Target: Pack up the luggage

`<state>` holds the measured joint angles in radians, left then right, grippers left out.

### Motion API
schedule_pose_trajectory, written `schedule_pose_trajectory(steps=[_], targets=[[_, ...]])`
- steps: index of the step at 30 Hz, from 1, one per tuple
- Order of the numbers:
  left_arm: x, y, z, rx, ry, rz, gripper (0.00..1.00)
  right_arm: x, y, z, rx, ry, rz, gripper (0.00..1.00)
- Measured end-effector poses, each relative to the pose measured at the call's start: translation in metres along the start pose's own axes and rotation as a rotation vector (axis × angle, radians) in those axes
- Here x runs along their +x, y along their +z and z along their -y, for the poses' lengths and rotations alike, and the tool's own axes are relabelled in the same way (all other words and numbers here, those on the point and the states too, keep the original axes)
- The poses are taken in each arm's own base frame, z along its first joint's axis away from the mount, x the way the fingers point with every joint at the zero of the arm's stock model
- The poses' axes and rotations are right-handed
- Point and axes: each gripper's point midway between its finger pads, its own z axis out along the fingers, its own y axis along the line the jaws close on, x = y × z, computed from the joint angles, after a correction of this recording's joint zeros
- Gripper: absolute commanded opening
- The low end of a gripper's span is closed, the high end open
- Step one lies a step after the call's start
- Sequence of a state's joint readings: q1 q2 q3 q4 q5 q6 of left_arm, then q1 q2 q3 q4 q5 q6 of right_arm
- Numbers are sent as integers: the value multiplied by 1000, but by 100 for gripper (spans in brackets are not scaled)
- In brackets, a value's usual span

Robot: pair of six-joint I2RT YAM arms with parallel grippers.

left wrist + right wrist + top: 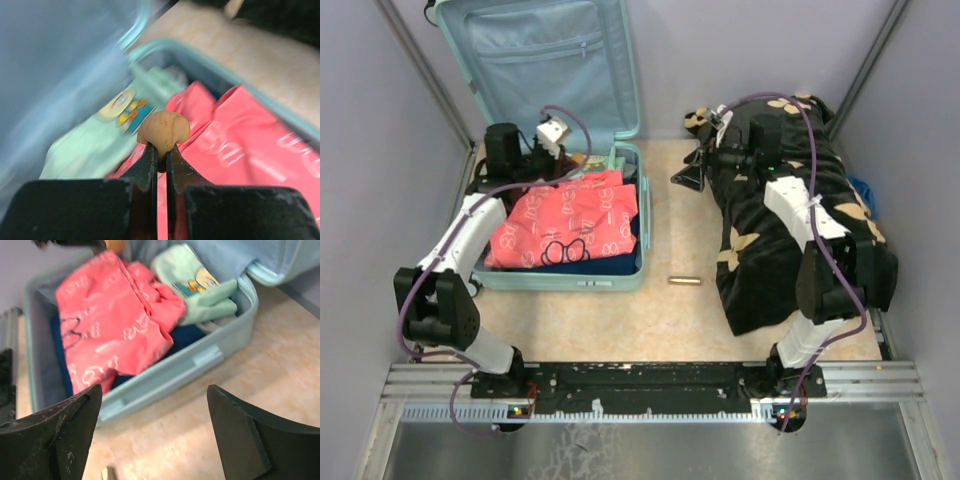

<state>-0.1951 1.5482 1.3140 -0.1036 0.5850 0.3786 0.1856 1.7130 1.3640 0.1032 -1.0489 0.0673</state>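
The pale mint-blue luggage (570,283) lies open at the back left, with its lined lid (545,50) standing up. Inside are a pink printed garment (570,215), a navy cloth (610,265) and a mint-green folded item (200,290). My left gripper (570,160) hovers over the suitcase's far end, shut on a small tan rounded object (163,129) above the pink garment (250,145). My right gripper (688,178) is open and empty over the table right of the luggage, whose wall (165,372) it faces.
A black blanket with tan flower motifs (780,250) is heaped on the right under the right arm. A small gold cylinder (684,281) lies on the beige table between luggage and blanket. Grey walls close in both sides, and a blue item (863,190) sits by the right wall.
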Motion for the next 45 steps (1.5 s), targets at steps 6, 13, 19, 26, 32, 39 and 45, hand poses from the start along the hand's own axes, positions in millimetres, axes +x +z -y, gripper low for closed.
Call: schedule_pose_trajectory(steps=[6,13,19,26,32,39,45], targets=[[53,-49,-78,-241,-82,-152,8,29,-26,5,132,-127,-152,99],[122,-72,-153,-459,-170,-353,17,61,-52,1,226,-210,-254,99],[169,-65,-174,-525,-211,-486,46,95,-63,-1,213,-192,-383,99],[176,-64,-197,-594,-211,-530,82,122,-73,-1,203,-187,-481,99],[159,-62,-194,-577,-220,-483,96,149,-79,-7,179,-173,-540,97],[105,-68,-182,-531,-204,-337,97,191,-73,-27,85,-257,-654,85],[61,-70,-172,-491,-169,-215,96,217,-68,-48,-12,-320,-717,75]])
